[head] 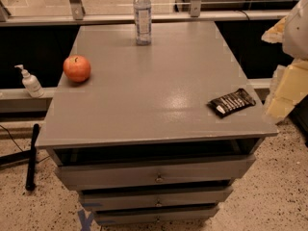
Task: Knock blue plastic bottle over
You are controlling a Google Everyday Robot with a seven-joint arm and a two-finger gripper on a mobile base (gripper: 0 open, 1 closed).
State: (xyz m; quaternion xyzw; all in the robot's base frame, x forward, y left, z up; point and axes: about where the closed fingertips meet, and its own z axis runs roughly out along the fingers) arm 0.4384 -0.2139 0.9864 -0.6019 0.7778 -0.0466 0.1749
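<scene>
The blue plastic bottle [142, 17] stands upright at the far middle of the grey cabinet top [154, 85]. It is clear and bluish, with a white cap and a pale label. My gripper [281, 88] is at the right edge of the view, a white and cream shape beside the cabinet's right side. It is well to the right of the bottle, nearer the front, and touches nothing on the top.
A red apple [77, 68] sits near the top's left edge. A dark snack bar [232, 102] lies at the front right. A small white pump bottle [31, 82] stands on a ledge to the left. Drawers face me below. A black pole [32, 155] leans at lower left.
</scene>
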